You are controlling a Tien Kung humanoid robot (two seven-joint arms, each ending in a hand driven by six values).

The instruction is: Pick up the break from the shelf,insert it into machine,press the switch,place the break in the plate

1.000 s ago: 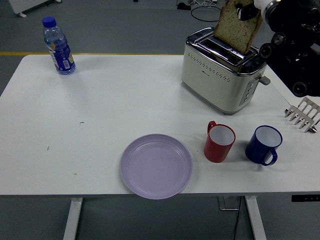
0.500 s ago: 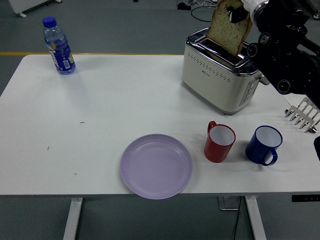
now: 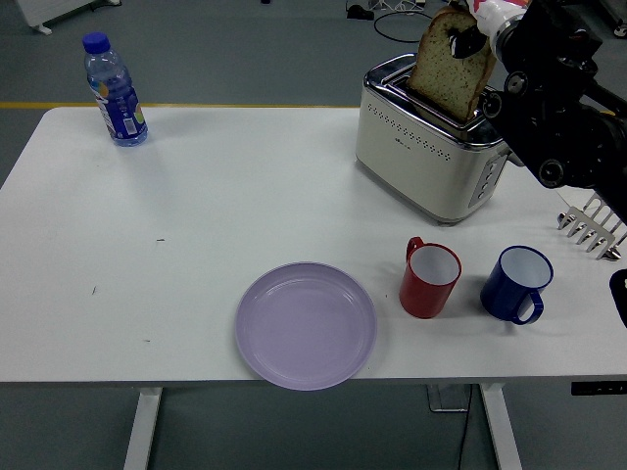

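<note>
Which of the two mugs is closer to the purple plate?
The red mug. It stands just right of the purple plate, while the blue mug sits farther right, beyond the red one.

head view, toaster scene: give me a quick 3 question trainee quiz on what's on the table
1. True or false: the slice of brown bread lies on the round lilac plate.
2. Which mug is nearer the plate: A the red mug, B the blue mug?
3. Fill in: the right robot hand holds the bread above the cream and chrome ____.

Key: 1 false; 2 A; 3 toaster.
</note>
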